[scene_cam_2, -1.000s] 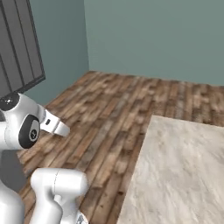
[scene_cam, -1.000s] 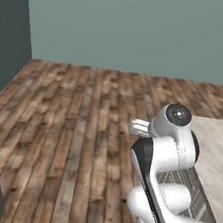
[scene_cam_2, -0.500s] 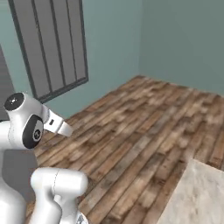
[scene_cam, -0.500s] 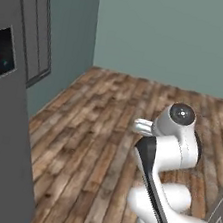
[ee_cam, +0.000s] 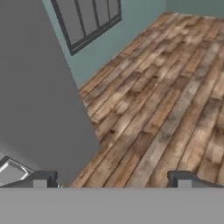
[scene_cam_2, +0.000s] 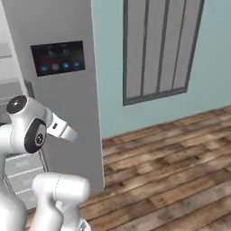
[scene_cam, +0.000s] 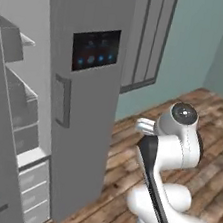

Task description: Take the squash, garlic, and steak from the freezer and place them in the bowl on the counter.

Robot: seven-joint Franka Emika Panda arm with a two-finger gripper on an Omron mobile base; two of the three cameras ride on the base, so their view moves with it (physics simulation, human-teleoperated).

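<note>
Hand view: the hand (ee_cam: 112, 181) is being held spread and empty above the wooden floor (ee_cam: 166, 100), the freezer (ee_cam: 35, 96) standing to its left.

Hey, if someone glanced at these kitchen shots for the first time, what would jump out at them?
The tall grey freezer would catch the eye at once: it stands at the left, with a dark dispenser panel glowing blue on its door and grey inner shelves showing beside it. In front rises the white arm, its gripper open above the wooden floor. Behind, a dark barred window sits in the teal wall.
</note>
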